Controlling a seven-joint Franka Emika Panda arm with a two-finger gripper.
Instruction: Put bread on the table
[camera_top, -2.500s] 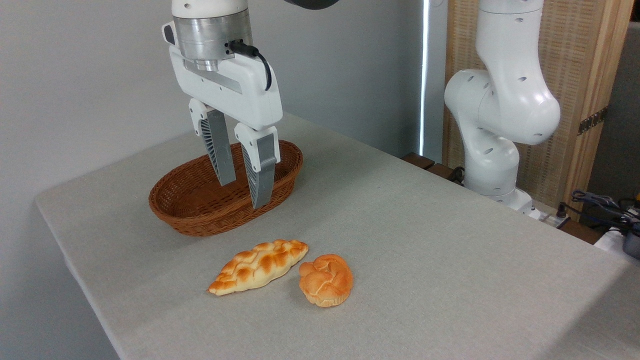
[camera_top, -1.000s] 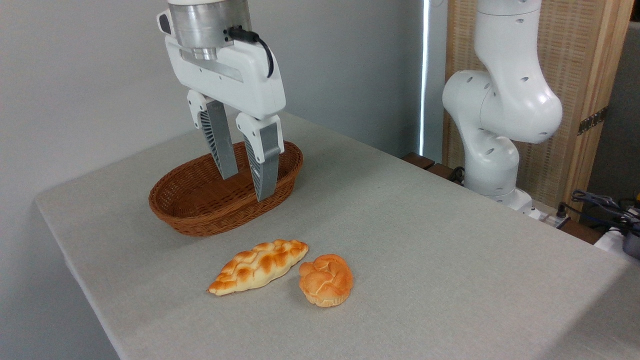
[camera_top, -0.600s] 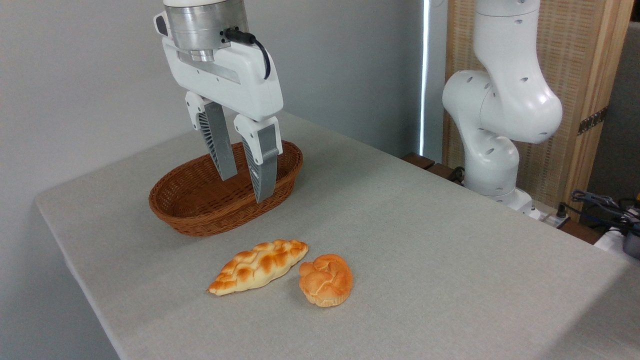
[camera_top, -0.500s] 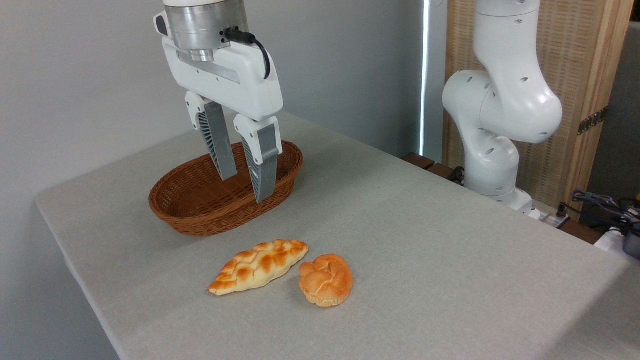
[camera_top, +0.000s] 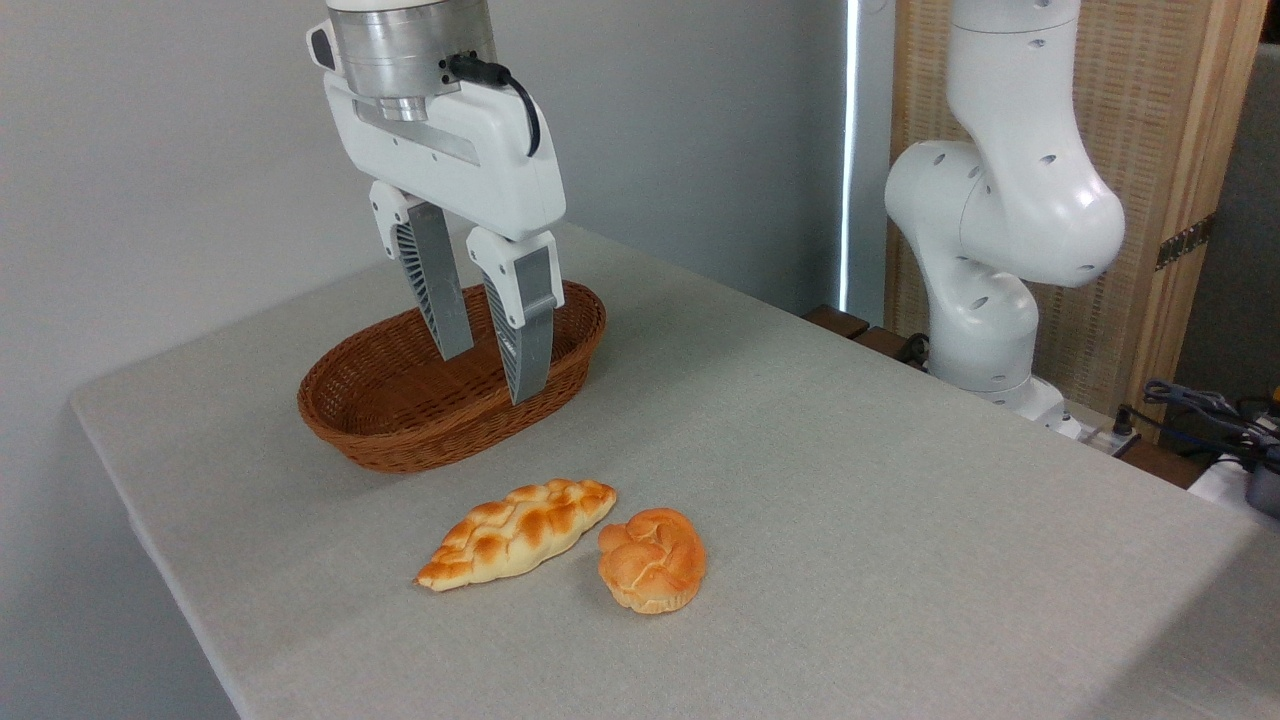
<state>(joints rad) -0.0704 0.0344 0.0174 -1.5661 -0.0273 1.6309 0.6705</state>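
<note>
The bread (camera_top: 652, 559), a small round orange-brown bun with a knotted top, lies on the light grey table (camera_top: 850, 480) near its front. My gripper (camera_top: 488, 378) hangs open and empty over the brown wicker basket (camera_top: 400, 420), up and to the left of the bun and well apart from it. Its grey fingers (camera_top: 525, 330) point down in front of the basket's inside, which shows nothing in it.
A longer braided loaf (camera_top: 516, 530) lies just left of the bun, almost touching it. The arm's white base (camera_top: 990, 300) stands at the table's right rear edge. Cables (camera_top: 1200, 405) lie off the table at the right.
The gripper has risen slightly over the basket. Both breads have stayed where they were.
</note>
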